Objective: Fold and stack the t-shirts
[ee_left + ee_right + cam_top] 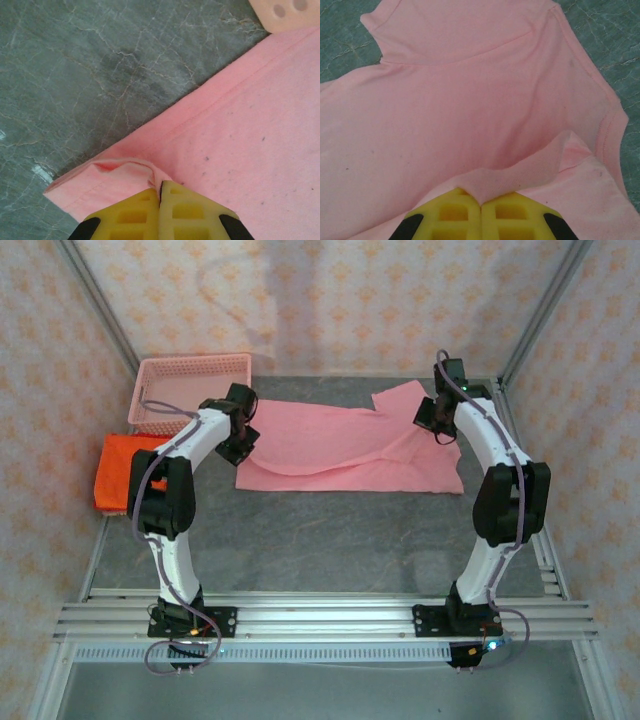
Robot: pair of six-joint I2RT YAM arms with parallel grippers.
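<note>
**Hazards, judged from the present lie**
- Slip at left gripper (160, 187): only a small pucker of hem corner pinched. Probable cause: a thin bite close to the edge, plus drag of the cloth over the table (330, 540) once lifted.
- Skewed fold: probable if the two arms travel at unequal height or pace. Result: hems and side edges out of line.
- Wrong layer count at right gripper (481, 200): a flap of cloth bunched over the tips, one layer or two impossible to tell. If two, the under layer is dragged along and the fold spoiled.
- Snag on pink mesh basket (190, 370), just beside the left wrist at the far left.

**Item: pink t-shirt (350, 445)**
- Location: far middle of the grey table, spread wide between the two arms, with a curved crease across the body.
- Relative to left gripper: corner of the left end held, jaws pressed together on it. Cloth running ahead and to the right of the tips, bare table to their left.
- Relative to right gripper: right side held, jaws closed on the raised flap. Body of the shirt spread flat ahead of the tips.

**Item: orange-red t-shirt (120, 470)**
- Location: folded at the left table edge, near side of the basket, apart from the pink one, untouched by either arm.
</note>
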